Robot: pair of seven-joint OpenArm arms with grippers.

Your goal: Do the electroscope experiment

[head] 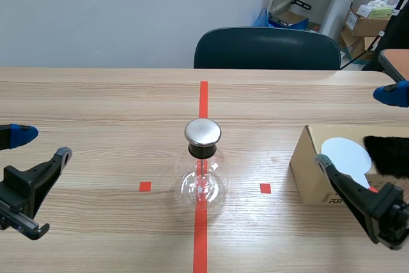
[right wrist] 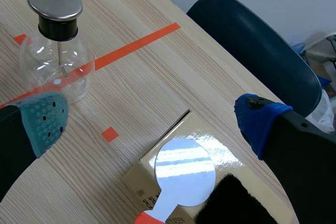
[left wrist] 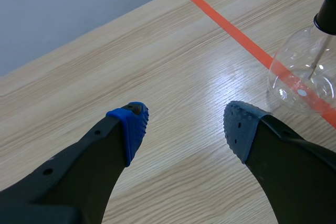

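Note:
The electroscope (head: 202,165), a round clear glass flask with a black neck and a flat metal cap, stands on the red centre line; it also shows in both wrist views (left wrist: 307,69) (right wrist: 56,51). On the cardboard box (head: 307,177) (right wrist: 227,151) at the right lie a white disc paddle (head: 346,154) (right wrist: 185,171) with a red handle and a black fur cloth (head: 387,155) (right wrist: 236,203). My left gripper (head: 43,144) (left wrist: 184,124) hovers open, left of the flask. Above the box, my right gripper (head: 356,127) (right wrist: 152,118) is open. Neither holds anything.
A dark blue chair (head: 267,49) (right wrist: 252,40) is pushed against the table's far edge. Behind it at the back right are cardboard boxes (head: 367,23) and other clutter off the table. Bare wood lies between the left gripper and the flask.

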